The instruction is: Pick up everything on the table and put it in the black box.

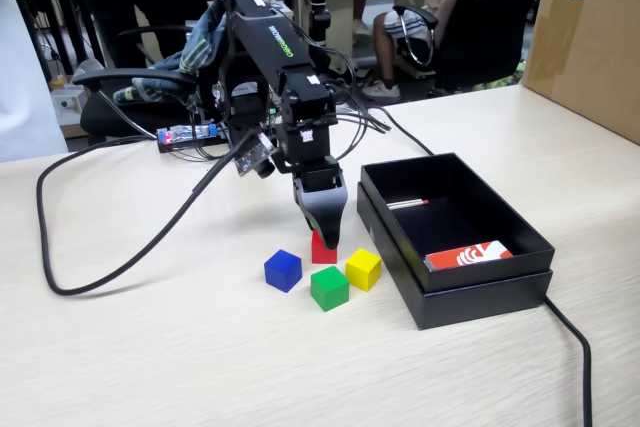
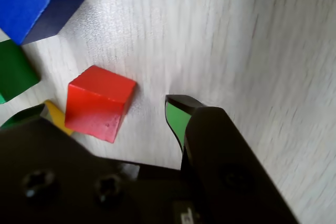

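Red cube [image 1: 321,250] partly behind pincer [image 1: 328,237]

Four cubes sat on the bench [image 1: 150,347], 1 of each colour: 1 red cube [image 1: 321,250], 1 blue cube [image 1: 283,270], 1 green cube [image 1: 329,288], 1 yellow cube [image 1: 363,269]. There was 1 black box [image 1: 497,277], w/ 2 items inside: 1 red-and-white card [image 1: 468,255] and 1 thin silver stick [image 1: 407,204] w/ a red tip. Also 1 brown carton [image 1: 590,37] at the far right of the fixed view, and 1 arm [image 1: 275,77] w/ 2 fingers [image 2: 176,116].
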### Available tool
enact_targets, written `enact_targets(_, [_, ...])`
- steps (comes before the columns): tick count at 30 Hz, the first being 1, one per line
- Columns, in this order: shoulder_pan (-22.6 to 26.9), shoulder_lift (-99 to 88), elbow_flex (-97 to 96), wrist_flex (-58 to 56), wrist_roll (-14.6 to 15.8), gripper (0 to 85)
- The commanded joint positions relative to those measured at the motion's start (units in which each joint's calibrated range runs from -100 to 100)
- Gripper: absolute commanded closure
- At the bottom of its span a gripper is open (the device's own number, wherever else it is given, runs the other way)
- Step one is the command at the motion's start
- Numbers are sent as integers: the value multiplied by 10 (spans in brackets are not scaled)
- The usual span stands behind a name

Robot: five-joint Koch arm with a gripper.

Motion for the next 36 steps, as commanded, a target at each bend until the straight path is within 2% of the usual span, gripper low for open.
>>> enact_targets(1, [2, 6, 52, -14, 5, 454])
enact_targets(4, [2, 32, 67, -21, 10, 516])
enact_targets(9, [2, 52, 71, -22, 18, 692])
enact_targets(11, [2, 42, 71, -31, 20, 727])
enact_targets(18, [12, -118, 127, -123, 25, 727])
enact_targets(19, [26, -185, 178, -138, 25, 727])
enact_targets(22, [56, -210, 260, -138, 25, 727])
enact_targets(28, [104, -108, 365, -142, 27, 727])
enact_targets(36, [137, 159, 487, -188, 37, 725])
